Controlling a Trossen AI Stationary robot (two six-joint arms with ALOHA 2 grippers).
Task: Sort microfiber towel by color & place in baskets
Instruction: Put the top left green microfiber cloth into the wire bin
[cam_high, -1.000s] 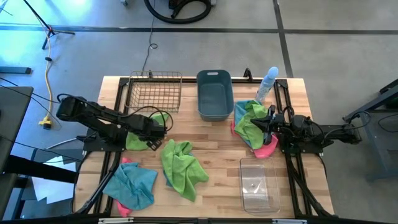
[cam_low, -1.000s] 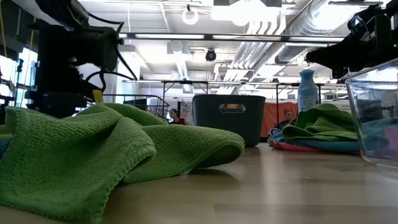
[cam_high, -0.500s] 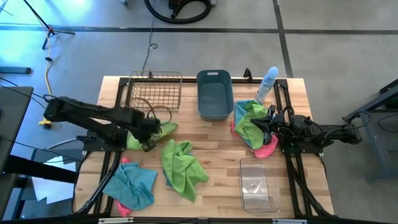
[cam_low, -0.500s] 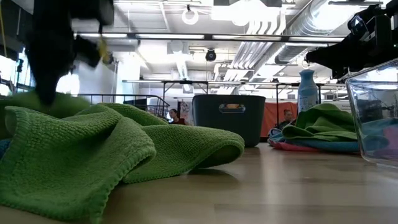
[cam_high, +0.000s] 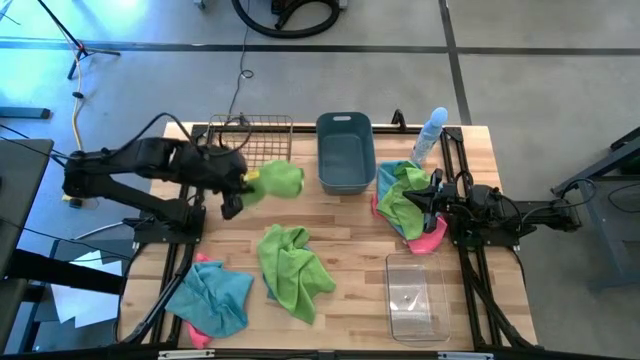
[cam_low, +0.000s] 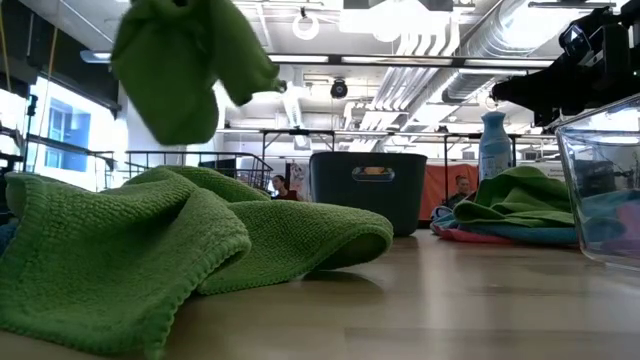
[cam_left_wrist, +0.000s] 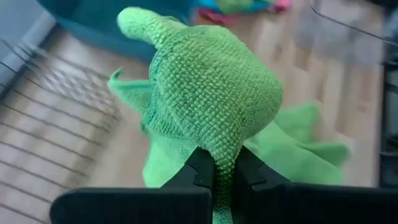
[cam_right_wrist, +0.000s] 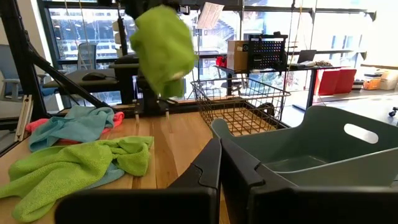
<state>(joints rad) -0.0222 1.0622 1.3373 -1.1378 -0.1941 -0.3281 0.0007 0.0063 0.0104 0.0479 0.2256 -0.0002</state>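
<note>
Here the left gripper (cam_high: 243, 183) has its jaws clamped on a green towel (cam_high: 276, 178), lifted clear of the tabletop (cam_high: 350, 235). In the high view, the cloth trails from the jaws toward the right of the frame, its long axis roughly level across the picture. It hangs at the lower right corner of the wire basket (cam_high: 248, 146), just overlapping that rim, with the blue tub (cam_high: 345, 152) close on its right. The coming move turns on that: the basket lies up and left of the cloth, so the arm would likely carry it that way before release. The low view shows the towel dangling high in the upper left, bunched and pointing down.

The right gripper (cam_high: 436, 197) waits at centre right, over the mixed pile (cam_high: 405, 200) beside the tub; its jaws look closed on nothing. The clear bin (cam_high: 416, 295) sits at lower right.
</note>
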